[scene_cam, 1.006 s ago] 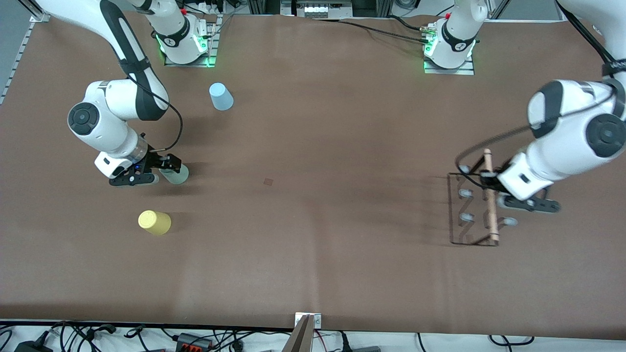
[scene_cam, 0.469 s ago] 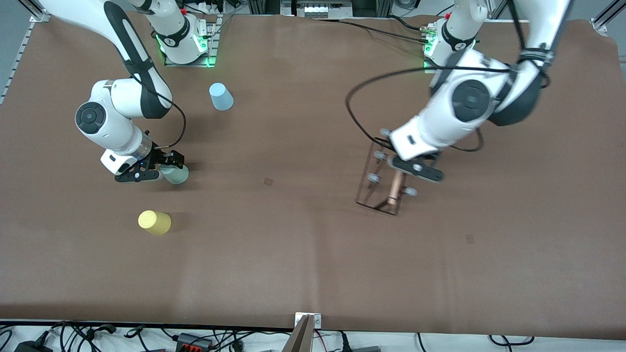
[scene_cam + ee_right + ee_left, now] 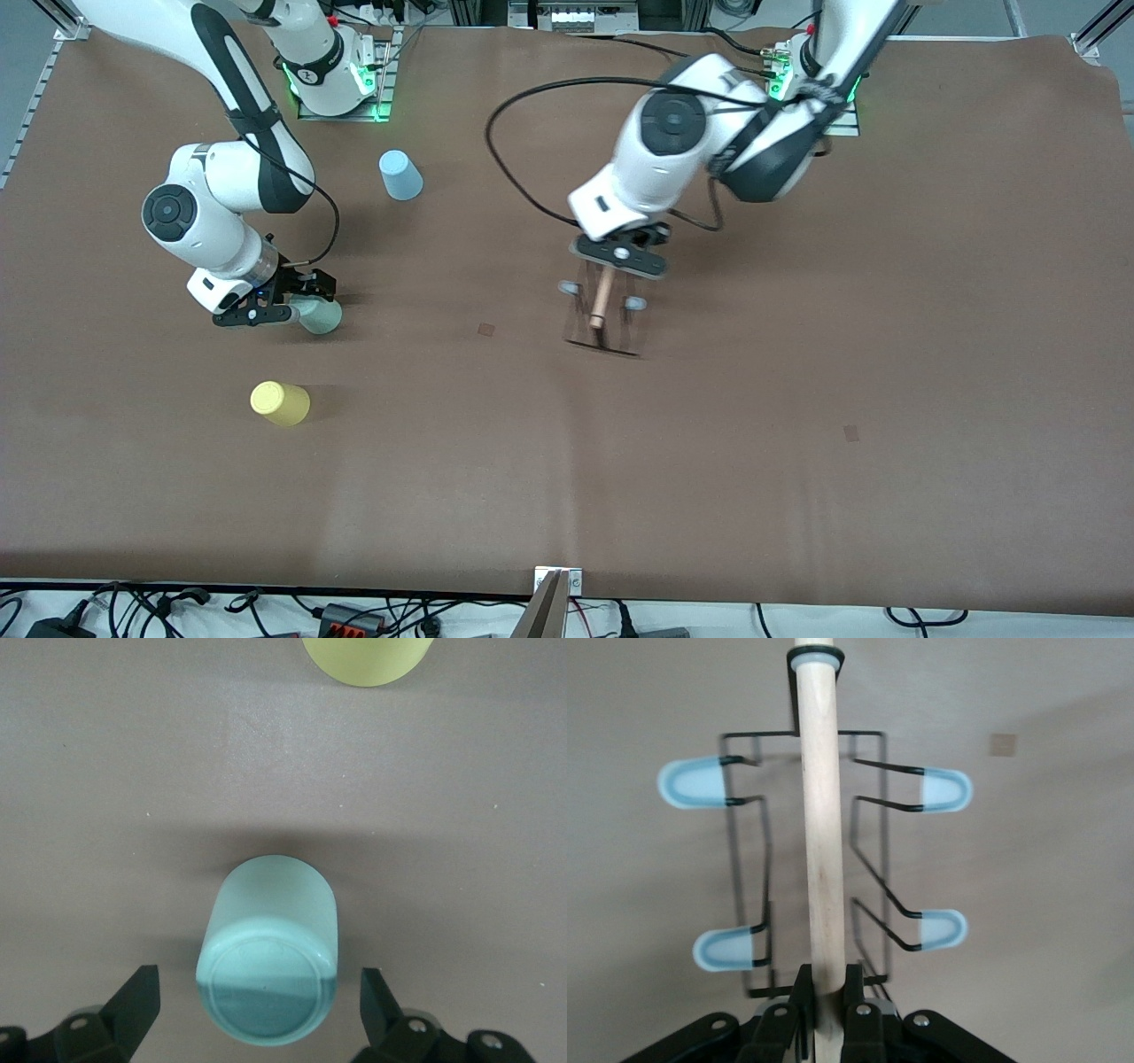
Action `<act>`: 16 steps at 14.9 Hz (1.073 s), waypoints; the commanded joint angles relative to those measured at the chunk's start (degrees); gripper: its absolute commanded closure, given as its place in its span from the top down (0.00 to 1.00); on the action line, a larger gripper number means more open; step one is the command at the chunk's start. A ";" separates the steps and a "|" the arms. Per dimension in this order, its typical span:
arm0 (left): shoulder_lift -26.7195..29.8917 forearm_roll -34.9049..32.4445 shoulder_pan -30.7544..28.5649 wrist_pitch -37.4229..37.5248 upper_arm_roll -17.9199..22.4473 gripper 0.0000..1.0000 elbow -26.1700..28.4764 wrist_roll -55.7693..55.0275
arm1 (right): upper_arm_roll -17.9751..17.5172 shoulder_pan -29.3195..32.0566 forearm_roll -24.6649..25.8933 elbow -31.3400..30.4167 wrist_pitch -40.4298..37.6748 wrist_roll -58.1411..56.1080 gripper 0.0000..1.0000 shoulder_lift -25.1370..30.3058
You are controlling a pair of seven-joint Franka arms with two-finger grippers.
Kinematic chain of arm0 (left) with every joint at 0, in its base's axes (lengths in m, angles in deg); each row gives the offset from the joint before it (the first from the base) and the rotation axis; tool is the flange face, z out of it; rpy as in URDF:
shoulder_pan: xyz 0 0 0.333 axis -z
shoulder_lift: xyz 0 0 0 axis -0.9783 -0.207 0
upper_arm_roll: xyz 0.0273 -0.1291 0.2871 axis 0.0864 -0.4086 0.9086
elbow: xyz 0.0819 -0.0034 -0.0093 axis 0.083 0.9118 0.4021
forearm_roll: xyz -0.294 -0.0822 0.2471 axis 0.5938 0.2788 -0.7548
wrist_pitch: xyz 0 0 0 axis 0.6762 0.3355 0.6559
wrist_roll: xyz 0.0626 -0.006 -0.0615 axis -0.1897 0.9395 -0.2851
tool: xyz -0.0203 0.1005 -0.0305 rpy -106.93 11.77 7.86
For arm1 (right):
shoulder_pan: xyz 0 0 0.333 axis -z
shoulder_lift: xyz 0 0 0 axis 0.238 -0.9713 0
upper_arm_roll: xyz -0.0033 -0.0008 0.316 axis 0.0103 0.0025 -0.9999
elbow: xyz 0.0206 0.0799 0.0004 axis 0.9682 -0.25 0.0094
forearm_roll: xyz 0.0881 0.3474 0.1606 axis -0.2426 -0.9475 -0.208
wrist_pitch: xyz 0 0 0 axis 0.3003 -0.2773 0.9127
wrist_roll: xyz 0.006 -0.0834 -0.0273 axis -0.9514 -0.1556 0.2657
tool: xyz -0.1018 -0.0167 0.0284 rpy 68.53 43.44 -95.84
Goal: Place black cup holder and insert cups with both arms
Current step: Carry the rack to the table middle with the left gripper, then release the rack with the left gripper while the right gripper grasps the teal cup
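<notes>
Brown table [image 3: 797, 461] filling the front view, robot bases along the top edge.

Upper centre of the front view: black two-finger left gripper [image 3: 617, 257] on the white left arm [image 3: 709, 133], clenched on the light wooden rod [image 3: 601, 297] atop the thin black wire cup holder [image 3: 602, 310]. Holder just above centre of the frame, its rectangular base either on or just above the table; cannot tell which. In the left wrist view, gripper [image 3: 827, 1005] at the bottom centre, both fingers [image 3: 803, 992] pressed against the rod [image 3: 822, 842], which runs up the middle of the frame. Wire frame [image 3: 766, 868] spread on both sides of the rod, four pale grey-blue peg tips showing: two toward the frame's left [image 3: 695, 782] [image 3: 726, 950], two toward its right [image 3: 946, 788] [image 3: 943, 928].

Left of the front view: black right gripper [image 3: 275, 306] on the white right arm [image 3: 204, 213], low over the table, released, straddling the pale mint green plastic tumbler [image 3: 321, 315]. In the right wrist view, gripper [image 3: 257, 1010] at the bottom, fingertips [image 3: 137, 997] spread wide, clear gaps between each and the mint tumbler [image 3: 270, 948] standing upside down in the lower centre.

Yellow plastic tumbler [image 3: 280, 402] at lower left of the front view, upside down on the table, nearer to the front camera than the mint one; its edge [image 3: 368, 657] at the top of the right wrist view.

Light blue plastic tumbler [image 3: 400, 175] at upper left of the front view, upside down, near the right arm's base, farther from the front camera than the mint one.
</notes>
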 commanded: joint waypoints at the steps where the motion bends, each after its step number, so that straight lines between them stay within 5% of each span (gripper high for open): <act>1: -4.68 -5.31 3.48 -2.96 0.24 0.01 -3.14 -8.56 | 0.19 -0.48 -1.01 -1.48 1.08 0.34 1.00 0.90; 14: -6.19 -8.32 4.11 -4.47 0.15 0.01 -3.23 -12.54 | 0.19 -0.48 -1.10 -1.30 4.23 0.26 1.00 -0.42; 15: -6.19 -8.32 4.11 -4.47 0.15 0.02 -3.23 -12.55 | 0.19 -0.48 -1.10 -1.30 4.77 0.34 1.00 -0.51; 16: -6.19 -8.32 4.11 -4.47 0.15 0.16 -3.32 -12.55 | 0.19 -0.48 -1.01 -1.30 4.77 0.34 1.00 -0.60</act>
